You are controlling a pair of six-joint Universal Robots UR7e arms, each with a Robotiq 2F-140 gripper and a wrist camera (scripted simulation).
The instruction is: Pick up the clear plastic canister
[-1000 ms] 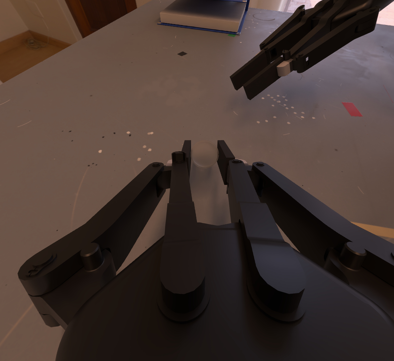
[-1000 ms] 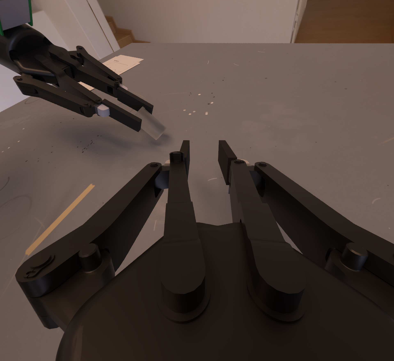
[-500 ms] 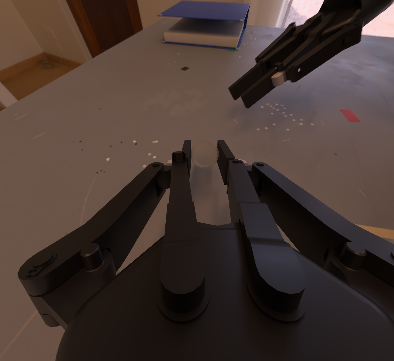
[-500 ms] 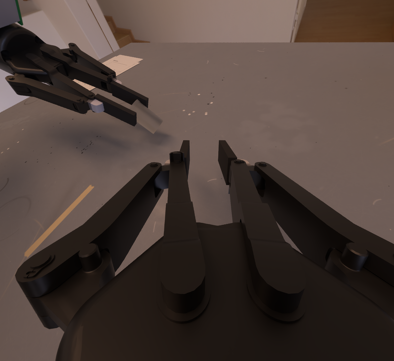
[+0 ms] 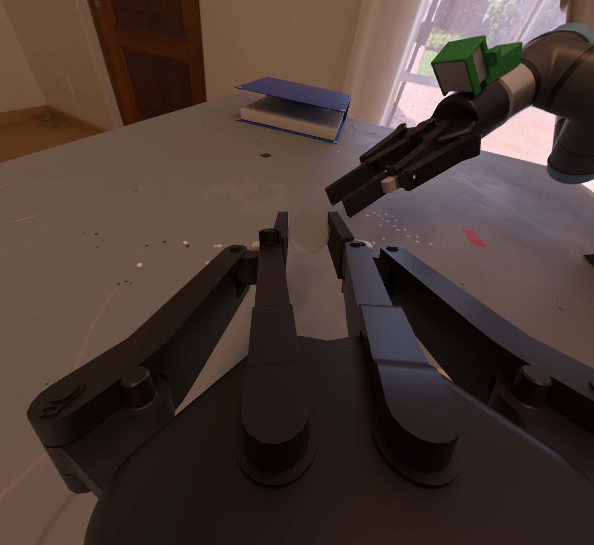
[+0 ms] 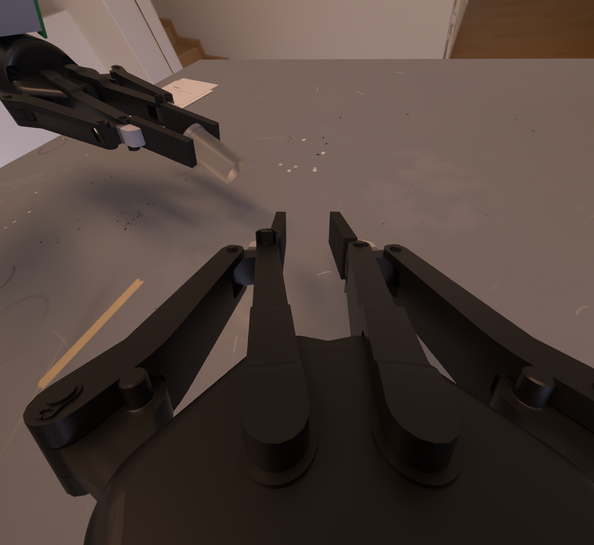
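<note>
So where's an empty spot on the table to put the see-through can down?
The grey table lies bare ahead of the right gripper. There is more bare top between the blue binder and the left gripper, which holds the clear canister. It gets crowded where the two grippers nearly meet, and white paper takes one far edge.

Clear plastic canister (image 6: 214, 154) rear hidden between left pincer (image 6: 205, 143) fingers; green block (image 6: 19, 4) cropped by edge.

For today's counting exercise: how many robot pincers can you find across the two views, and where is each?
2. The left pincer is raised above the grey table, gripping the clear plastic canister. The right pincer hovers opposite it, holding nothing. No others show.
</note>
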